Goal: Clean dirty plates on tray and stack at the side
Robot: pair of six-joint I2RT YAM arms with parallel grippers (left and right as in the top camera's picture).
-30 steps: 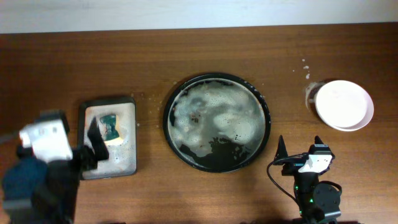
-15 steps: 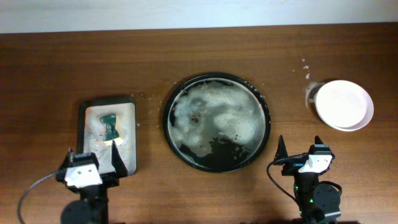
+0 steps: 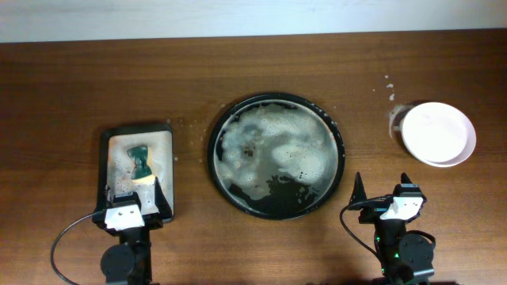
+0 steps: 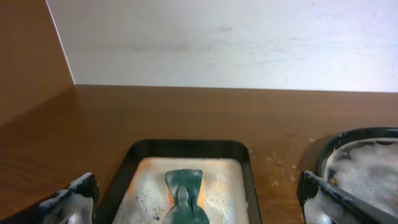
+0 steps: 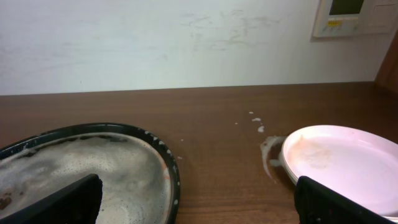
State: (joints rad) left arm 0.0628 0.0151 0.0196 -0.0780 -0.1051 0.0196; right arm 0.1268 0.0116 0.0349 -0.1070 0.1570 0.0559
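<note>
The large round black tray (image 3: pixel 212 154) sits mid-table, full of grey foam, with no plate on it. It also shows in the right wrist view (image 5: pixel 169 168) and the left wrist view (image 4: pixel 354 135). The plates (image 3: pixel 438 133) are stacked at the right, the top one white with a faint orange tint (image 5: pixel 342 158), beside a whitish stain (image 3: pixel 394 119). My left gripper (image 3: pixel 133 198) is open and empty at the near end of the sponge tray. My right gripper (image 3: pixel 382 188) is open and empty between the tray and the plates, nearer the front.
A small rectangular dark sponge tray (image 3: pixel 103 170) at the left holds foam and a green sponge (image 3: pixel 141 161), which also shows in the left wrist view (image 4: pixel 185 183). White specks (image 3: pixel 388 83) lie behind the plates. A pale wall runs along the table's far edge.
My left arm has swung in from the far left to the near end of the sponge tray. The right arm, tray and plates have not moved.
</note>
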